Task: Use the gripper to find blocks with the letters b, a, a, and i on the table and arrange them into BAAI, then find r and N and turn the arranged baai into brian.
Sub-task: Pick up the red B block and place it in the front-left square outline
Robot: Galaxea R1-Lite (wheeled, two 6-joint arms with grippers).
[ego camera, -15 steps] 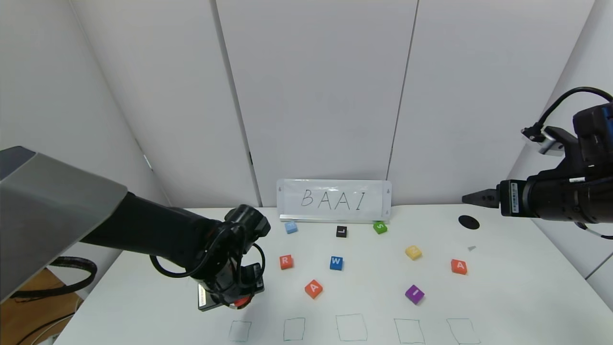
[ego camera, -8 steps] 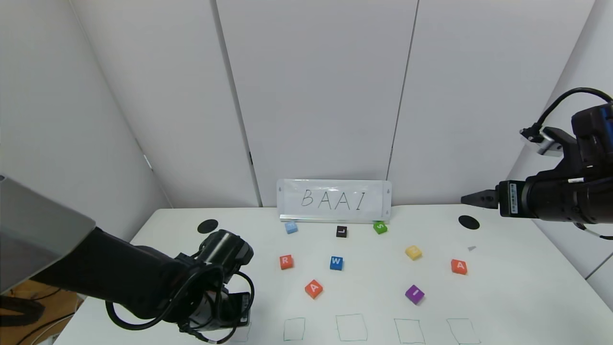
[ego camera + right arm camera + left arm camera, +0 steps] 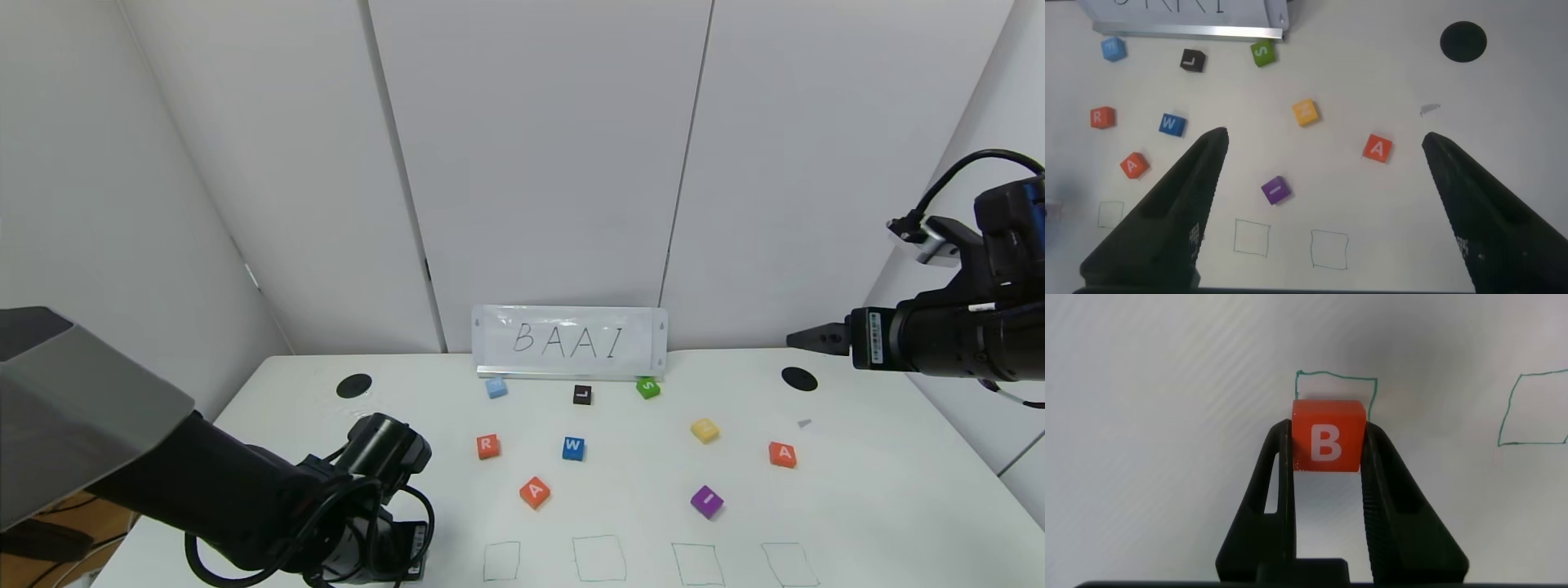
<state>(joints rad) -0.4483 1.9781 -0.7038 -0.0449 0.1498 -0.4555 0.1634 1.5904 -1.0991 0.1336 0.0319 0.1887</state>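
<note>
My left gripper [image 3: 1327,437] is shut on the orange-red B block [image 3: 1327,434] and holds it low at the near edge of the leftmost green square [image 3: 1337,384]. In the head view the left arm [image 3: 359,523] hides that block and square at the front left of the table [image 3: 857,506]. One orange-red A [image 3: 535,492] lies centre-left, the other A [image 3: 782,454] at the right, and the purple I [image 3: 706,501] is right of centre. The orange-red R [image 3: 487,446] lies left of the blue W [image 3: 573,447]. My right gripper [image 3: 1324,137] is open and empty, high over the table's right rear [image 3: 804,337].
A BAAI sign [image 3: 569,340] stands at the back. In front of it lie light blue [image 3: 495,387], black L [image 3: 581,395], green S [image 3: 647,387] and yellow [image 3: 704,429] blocks. Several green squares [image 3: 599,558] line the front edge. Two black spots [image 3: 353,385] [image 3: 798,378] mark the rear.
My left arm has come down and back toward the front left with the B block, now covering the leftmost square in the head view. The right arm has not moved.
</note>
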